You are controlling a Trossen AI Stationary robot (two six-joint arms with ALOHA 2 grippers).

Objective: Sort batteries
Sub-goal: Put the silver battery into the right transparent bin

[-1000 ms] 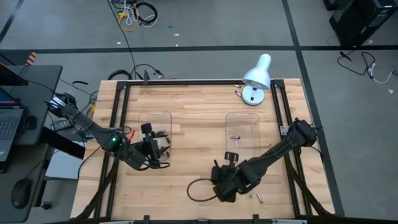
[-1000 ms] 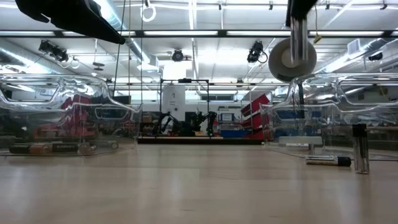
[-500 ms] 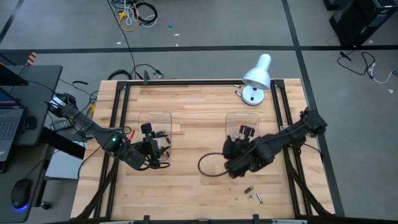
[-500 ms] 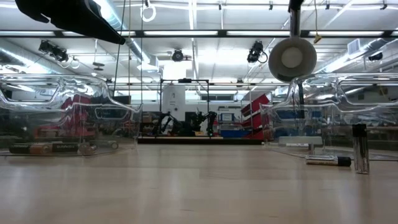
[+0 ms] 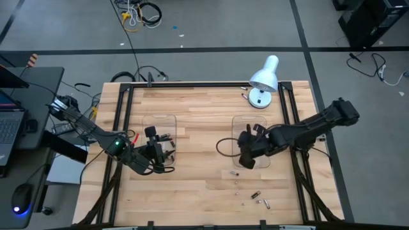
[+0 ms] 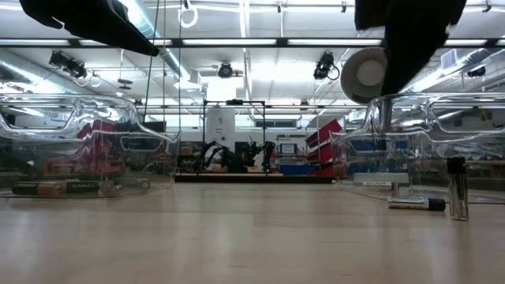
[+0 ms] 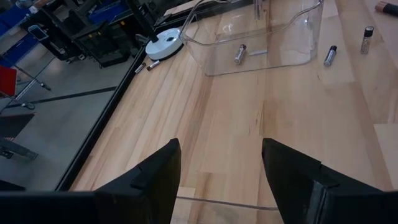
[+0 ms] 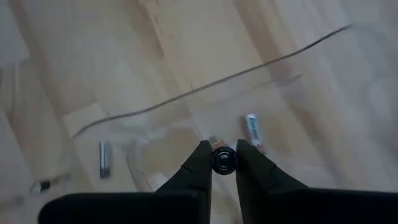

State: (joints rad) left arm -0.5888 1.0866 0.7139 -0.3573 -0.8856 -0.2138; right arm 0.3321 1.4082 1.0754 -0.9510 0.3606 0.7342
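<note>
My right gripper [image 8: 222,168] hangs over the near end of the right clear tray [image 5: 249,131], shut on one battery [image 8: 222,160] that shows end-on between its fingers. One battery lies in that tray below it. Several more batteries [image 5: 254,194] lie loose on the table near its front edge. My left gripper [image 7: 221,168] waits open over the near end of the left clear tray [image 5: 160,124], whose batteries [image 6: 67,188] lie on its floor. In the low view one battery [image 6: 456,188] stands on end beside a lying one [image 6: 417,203]. My right gripper pinches the battery's round side [image 8: 214,160] between its two fingers, coming steeply from above. The battery's end face looks up at the wrist camera, so it lies along the fingers, hanging lifted clear above the tray floor.
A white desk lamp [image 5: 262,83] stands at the far right corner, with small bits by its base. A black cable [image 5: 223,145] loops from the right arm over the table's middle. Bare wood lies between the two trays and along the front left.
My right gripper has swung from the loose batteries near the table's front edge toward the far edge and a little right, staying shut on its battery, and now hangs over the right tray. The wrist has rolled somewhat on the way.
</note>
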